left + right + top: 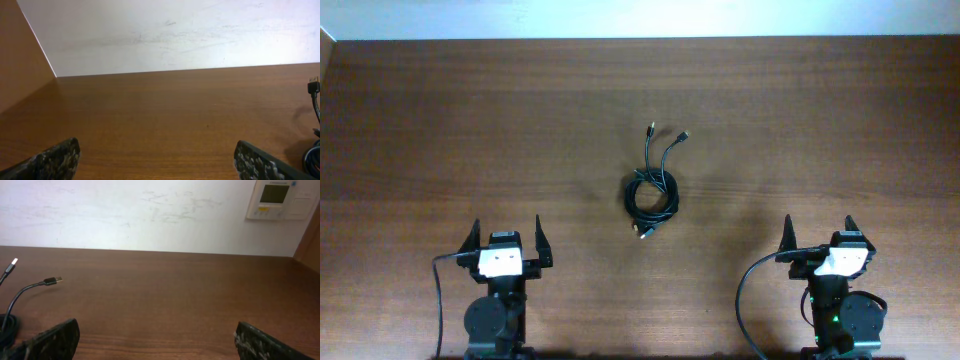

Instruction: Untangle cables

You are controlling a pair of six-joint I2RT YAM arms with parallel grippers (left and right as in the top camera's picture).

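The cables lie coiled together as a small black bundle in the middle of the table, with two plug ends reaching toward the far edge and one gold-tipped plug at the near side. My left gripper is open and empty at the near left, well apart from the bundle. My right gripper is open and empty at the near right. The left wrist view shows part of the cables at its right edge. The right wrist view shows a loose plug end of the cables at its left.
The wooden table ends at a white wall at the far side. A wall control panel shows in the right wrist view. Thin black robot cables trail from each gripper at the near edge.
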